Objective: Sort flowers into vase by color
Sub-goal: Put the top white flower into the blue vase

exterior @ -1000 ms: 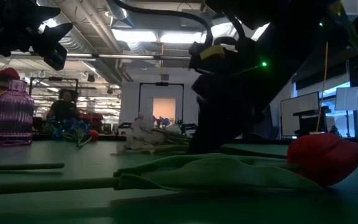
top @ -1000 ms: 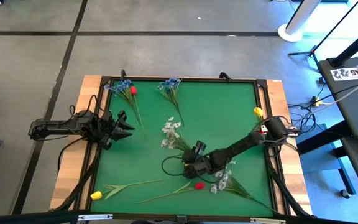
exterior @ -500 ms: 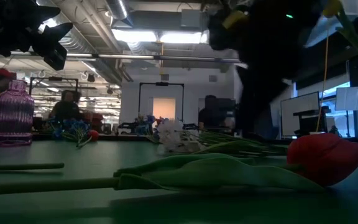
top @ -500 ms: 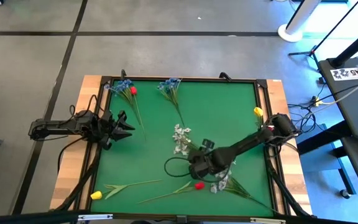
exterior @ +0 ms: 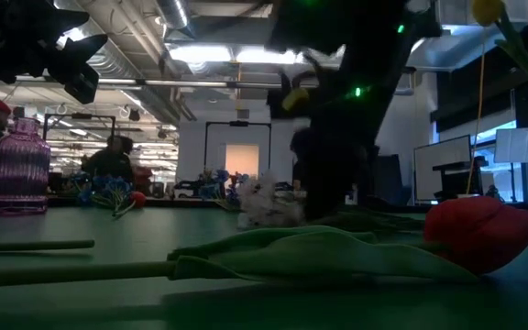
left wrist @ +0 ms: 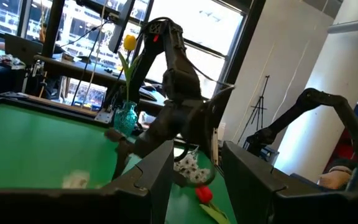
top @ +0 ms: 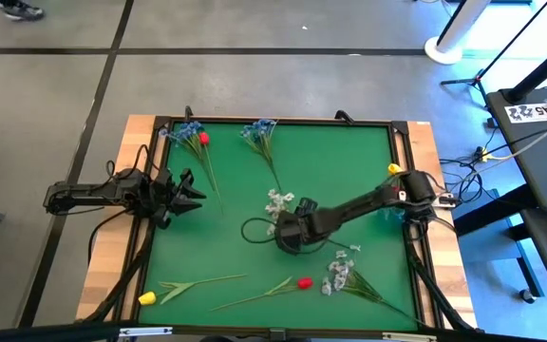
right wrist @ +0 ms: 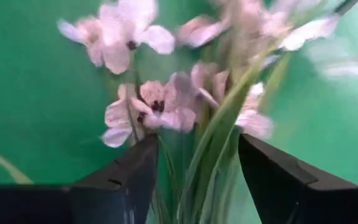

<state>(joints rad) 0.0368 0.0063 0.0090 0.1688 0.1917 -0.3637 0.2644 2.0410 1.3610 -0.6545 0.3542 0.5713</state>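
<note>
A white-blossom sprig (top: 277,201) lies on the green mat (top: 226,237) near the middle. My right gripper (top: 286,231) slants down over its stems, open; the green stems (right wrist: 199,177) run between its two fingers, with the blossoms (right wrist: 154,109) just beyond. The sprig (exterior: 264,206) rests on the mat. My left gripper (top: 194,193) waits open at the left edge. A yellow tulip (top: 394,171) stands in a teal vase (left wrist: 126,118) at the right edge. A purple vase (exterior: 18,165) stands at the far left. My right gripper comes slanting down from the table's right, a finger (right wrist: 132,177) on either side of the white sprig's stems just below the blossoms. The stems lie along the fingers. Whether a finger touches them I cannot tell.
Two blue sprigs (top: 186,133) (top: 259,130) and a red bud (top: 203,138) lie along the far edge. Near the front edge lie a yellow tulip (top: 146,297), a red tulip (top: 304,282) and a second white sprig (top: 337,275). A black cable loop (top: 254,231) lies beside the gripper.
My right gripper first went toward the near edge, then swung toward the table's left and far edge, rising a little and tipping. The white sprig slid a short way toward the right and its blossoms have bunched together.
</note>
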